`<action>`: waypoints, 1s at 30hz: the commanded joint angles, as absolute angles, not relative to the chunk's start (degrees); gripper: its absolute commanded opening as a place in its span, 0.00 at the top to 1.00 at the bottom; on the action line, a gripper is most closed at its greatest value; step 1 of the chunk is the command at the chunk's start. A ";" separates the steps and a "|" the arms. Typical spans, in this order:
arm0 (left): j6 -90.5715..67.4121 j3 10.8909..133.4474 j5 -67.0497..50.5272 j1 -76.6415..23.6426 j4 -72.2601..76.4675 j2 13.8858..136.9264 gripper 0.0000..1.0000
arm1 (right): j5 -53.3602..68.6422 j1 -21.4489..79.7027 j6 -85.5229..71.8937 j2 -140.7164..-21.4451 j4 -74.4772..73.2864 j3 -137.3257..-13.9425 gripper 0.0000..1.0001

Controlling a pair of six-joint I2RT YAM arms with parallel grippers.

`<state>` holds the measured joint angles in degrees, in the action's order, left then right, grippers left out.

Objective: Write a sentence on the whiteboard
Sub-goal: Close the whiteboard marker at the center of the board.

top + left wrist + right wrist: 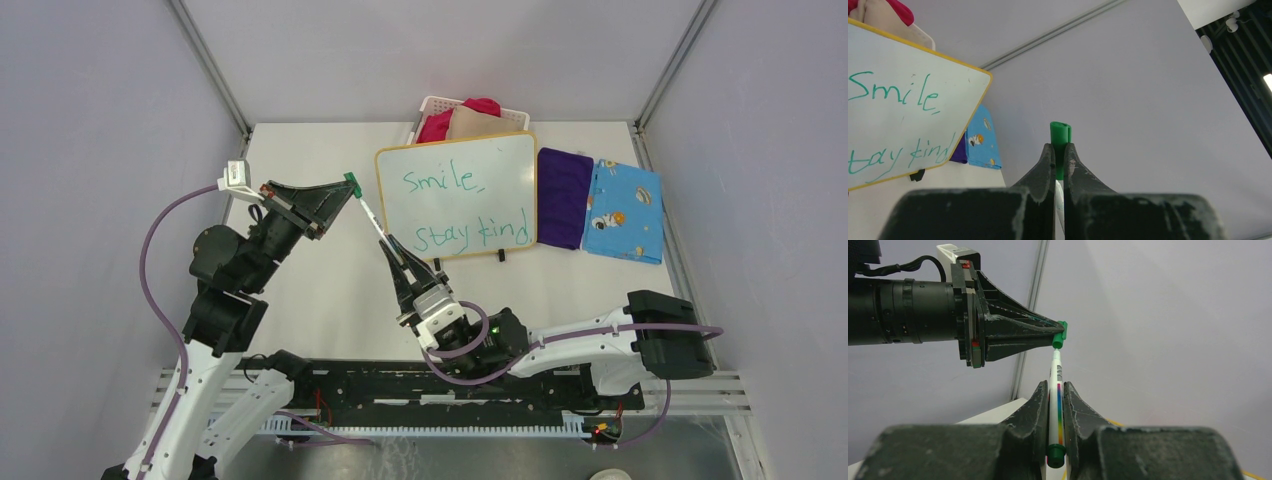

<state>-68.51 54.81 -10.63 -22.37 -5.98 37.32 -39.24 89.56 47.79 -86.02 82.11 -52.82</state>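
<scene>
The whiteboard (456, 197) with a yellow-orange frame stands at the back of the table. It carries the sentence (462, 208) in green, "Smile," above "stay kind". The board also shows in the left wrist view (898, 110). My left gripper (348, 187) is shut on a green marker cap (1060, 135), held in the air left of the board. My right gripper (392, 245) is shut on the white marker (1057, 405) with a rainbow stripe. The marker's front end meets the cap (1061, 335). I cannot tell whether it sits fully inside.
A white slotted basket (515, 117) with red and beige cloths stands behind the board. A purple cloth (563, 197) and a blue patterned cloth (623, 210) lie right of the board. Grey walls enclose the table on three sides.
</scene>
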 commanded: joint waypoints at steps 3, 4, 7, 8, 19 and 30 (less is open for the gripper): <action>-67.12 56.29 -11.31 -22.76 -5.71 36.75 0.98 | -39.20 89.43 47.38 -85.62 85.18 -55.55 1.00; -66.88 56.34 -10.92 -22.76 -6.05 36.67 0.98 | -39.18 89.39 47.37 -85.51 85.17 -55.46 1.00; -66.58 56.17 -10.09 -22.74 -6.75 36.39 0.98 | -39.29 89.39 47.37 -85.40 85.32 -55.37 1.00; -66.57 56.16 -10.06 -22.76 -6.69 36.38 0.98 | -39.30 89.36 47.37 -85.28 85.37 -55.31 1.00; -66.70 56.98 -8.93 -22.74 -6.69 36.77 0.98 | -39.21 89.38 46.67 -84.42 85.13 -54.23 1.00; -66.91 57.21 -10.24 -22.71 -6.59 37.17 0.98 | -39.44 89.39 46.67 -84.90 85.00 -54.67 1.00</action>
<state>-68.47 54.87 -9.19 -22.37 -7.60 37.08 -39.33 89.56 47.37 -85.97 82.24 -52.84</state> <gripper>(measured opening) 0.048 0.164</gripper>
